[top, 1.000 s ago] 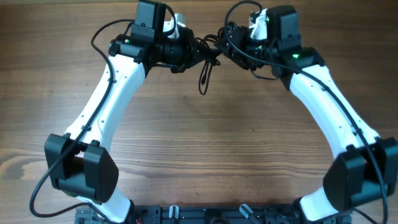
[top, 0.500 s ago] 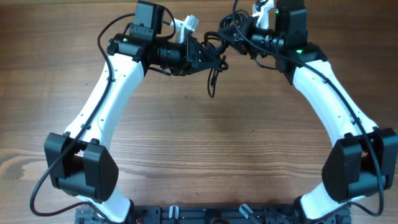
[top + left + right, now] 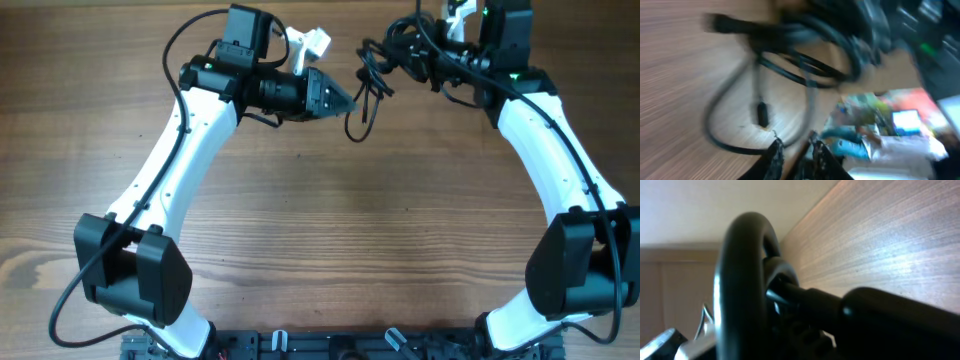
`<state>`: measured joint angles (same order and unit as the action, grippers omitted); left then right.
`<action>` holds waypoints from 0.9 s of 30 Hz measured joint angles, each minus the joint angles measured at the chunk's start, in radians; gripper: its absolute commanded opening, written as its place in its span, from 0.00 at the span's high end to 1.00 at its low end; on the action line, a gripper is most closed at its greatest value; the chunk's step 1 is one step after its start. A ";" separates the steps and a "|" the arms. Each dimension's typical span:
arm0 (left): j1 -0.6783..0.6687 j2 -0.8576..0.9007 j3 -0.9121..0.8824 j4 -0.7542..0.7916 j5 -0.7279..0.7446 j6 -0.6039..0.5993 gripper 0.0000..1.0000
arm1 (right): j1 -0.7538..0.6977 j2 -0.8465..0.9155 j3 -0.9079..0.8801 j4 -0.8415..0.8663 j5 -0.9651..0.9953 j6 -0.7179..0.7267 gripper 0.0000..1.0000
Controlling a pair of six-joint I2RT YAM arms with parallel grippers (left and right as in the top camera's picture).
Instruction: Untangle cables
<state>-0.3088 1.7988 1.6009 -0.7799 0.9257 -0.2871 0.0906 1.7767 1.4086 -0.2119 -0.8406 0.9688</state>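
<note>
Thin black flexible cables (image 3: pixel 372 62), knotted: bunched near the far edge of the brown wood-grain surface (image 3: pixel 320 230), at the black right gripper (image 3: pixel 405 57). Cord crosses in front of its jaws, which are closed on it. Over the last second the right arm has drawn the knot rightward, clear of the black left gripper (image 3: pixel 345 99), whose jaws look narrowly parted and empty (blurred). One loop trails nearward, long axis far-to-near. Knot judged not yet loosened.

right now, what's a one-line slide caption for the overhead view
Black cables bunched by the right tool, one loop drooping beside the left tool, over a wooden table.
</note>
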 measured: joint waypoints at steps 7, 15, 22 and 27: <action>0.000 0.000 0.000 0.003 -0.320 -0.066 0.71 | -0.003 0.000 0.001 -0.066 -0.231 -0.205 0.92; 0.000 0.000 -0.001 0.111 -0.207 0.024 0.62 | -0.003 0.005 0.002 -0.282 -0.125 -0.346 0.92; -0.005 0.000 -0.001 0.112 -0.195 -0.529 0.60 | -0.003 0.005 0.002 -0.320 0.002 -0.342 0.92; -0.097 0.019 -0.001 0.111 -0.241 -0.668 0.76 | -0.003 0.005 0.002 -0.325 0.027 -0.343 0.92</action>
<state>-0.4053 1.8179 1.6001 -0.6685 0.6846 -0.9550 0.0872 1.7821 1.4101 -0.5373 -0.8135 0.6258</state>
